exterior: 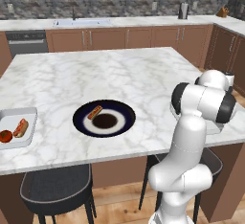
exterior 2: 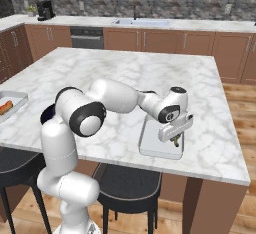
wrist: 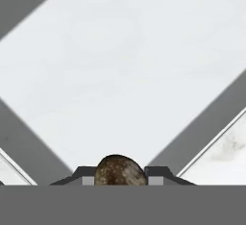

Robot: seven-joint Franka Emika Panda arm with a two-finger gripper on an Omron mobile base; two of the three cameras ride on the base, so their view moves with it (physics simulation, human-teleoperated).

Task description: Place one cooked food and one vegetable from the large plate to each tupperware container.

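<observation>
Marble island: my gripper (exterior 2: pixel 175 141) clenched on a brown speckled food lump (wrist: pixel 120 171), directly above pale grey-white rectangular tupperware tray (exterior 2: pixel 152 145)

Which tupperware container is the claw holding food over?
The right-hand tupperware container, still empty; the claw hangs above it gripping a brown speckled item. The left container already holds food.

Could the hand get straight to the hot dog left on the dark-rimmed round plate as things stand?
Probably not yet. The hand is shut on a brown speckled food item over the pale rectangular tray, so it is occupied. The hot dog lies uncovered on the plate.
</observation>
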